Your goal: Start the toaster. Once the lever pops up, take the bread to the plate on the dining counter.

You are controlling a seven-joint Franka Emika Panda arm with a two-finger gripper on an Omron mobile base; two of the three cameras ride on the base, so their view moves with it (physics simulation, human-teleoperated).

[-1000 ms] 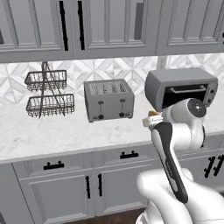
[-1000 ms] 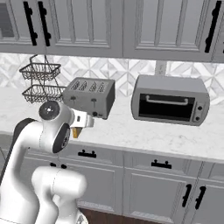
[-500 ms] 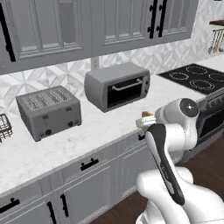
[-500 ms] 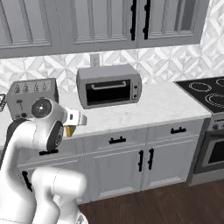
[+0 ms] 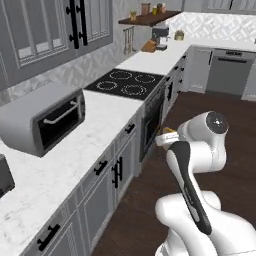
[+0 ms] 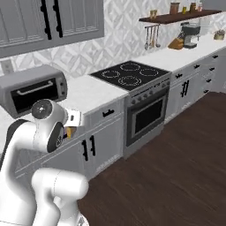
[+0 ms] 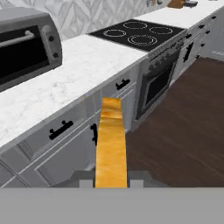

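My gripper (image 7: pixel 111 180) is shut on the bread (image 7: pixel 110 140), a thin golden-tan slice that stands edge-on between the fingers and sticks out ahead of the hand. In the left base view the bread (image 5: pixel 168 132) shows as a small tan tip at the hand, over the dark wood floor beside the cabinets. From the right, the bread (image 6: pixel 69 131) hangs below the white hand (image 6: pixel 73 118). A grey corner of the toaster (image 5: pixel 3 176) shows at the left edge on the worktop. The plate and the dining counter are out of view.
A grey toaster oven (image 5: pixel 41 122) stands on the marble worktop (image 5: pixel 75 155). To its right lie a black cooktop (image 5: pixel 127 82) over an oven (image 6: pixel 148 118), more grey cabinets, and a wooden shelf (image 6: pixel 176 16) with jars. Dark wood floor (image 6: pixel 176 176) stretches to the right.
The base has turned right, so the whole scene has swept left: the toaster has slid to the left edge and the cooktop has come into view. The bread stays in the shut gripper.
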